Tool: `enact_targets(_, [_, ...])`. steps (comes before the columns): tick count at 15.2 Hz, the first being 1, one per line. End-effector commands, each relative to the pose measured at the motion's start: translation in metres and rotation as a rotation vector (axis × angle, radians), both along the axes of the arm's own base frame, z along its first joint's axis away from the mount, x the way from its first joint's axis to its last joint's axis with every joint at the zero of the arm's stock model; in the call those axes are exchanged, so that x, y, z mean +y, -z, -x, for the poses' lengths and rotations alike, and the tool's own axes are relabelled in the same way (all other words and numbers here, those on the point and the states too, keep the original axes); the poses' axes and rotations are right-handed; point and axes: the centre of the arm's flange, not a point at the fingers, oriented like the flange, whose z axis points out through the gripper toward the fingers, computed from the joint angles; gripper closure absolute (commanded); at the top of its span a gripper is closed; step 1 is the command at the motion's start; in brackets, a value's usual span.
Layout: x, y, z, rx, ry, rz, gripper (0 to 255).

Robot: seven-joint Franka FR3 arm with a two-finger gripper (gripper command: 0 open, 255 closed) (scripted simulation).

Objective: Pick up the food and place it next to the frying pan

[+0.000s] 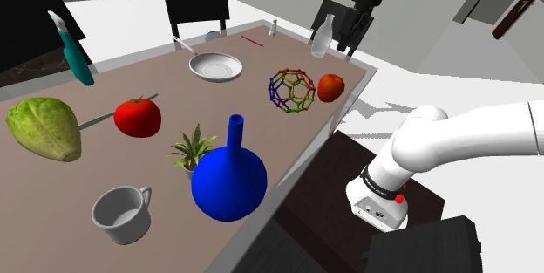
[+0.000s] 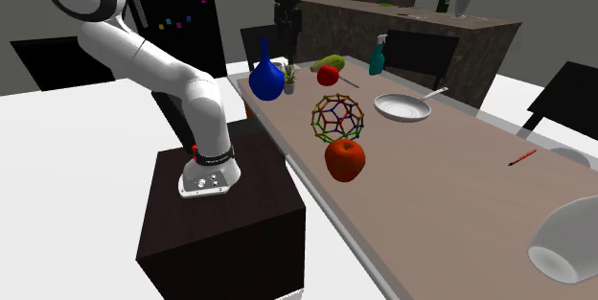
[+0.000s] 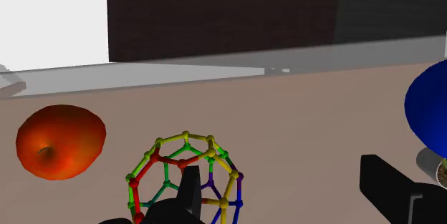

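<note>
While the apple [image 1: 330,86] sits by the table [image 1: 305,127] edge, fingers [image 3: 390,190] hang spread.

**Brown tabletop, crowded around the pan**

The brown tabletop [image 1: 272,130] carries a white frying pan [image 1: 215,68]. To the pan's right in the shoulder view sit a coloured wire ball [image 1: 292,92] and an orange-red apple [image 1: 330,87]. Nearer the camera than the pan stand a tomato [image 1: 137,117], lettuce [image 1: 44,127], potted plant [image 1: 193,150], blue vase [image 1: 228,175] and grey mug [image 1: 122,213].
</note>
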Motion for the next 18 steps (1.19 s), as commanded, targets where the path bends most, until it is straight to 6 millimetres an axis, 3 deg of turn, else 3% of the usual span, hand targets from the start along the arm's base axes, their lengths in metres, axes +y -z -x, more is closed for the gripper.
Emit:
enact_targets(1, [0.0, 0.0, 0.0, 0.0, 0.0, 0.0, 0])
enact_targets(10, [-0.119, 0.052, 0.037, -0.132, -0.331, -0.08, 0])
enact_targets(18, [-0.224, 0.107, 0.031, -0.25, -0.625, -0.15, 0])
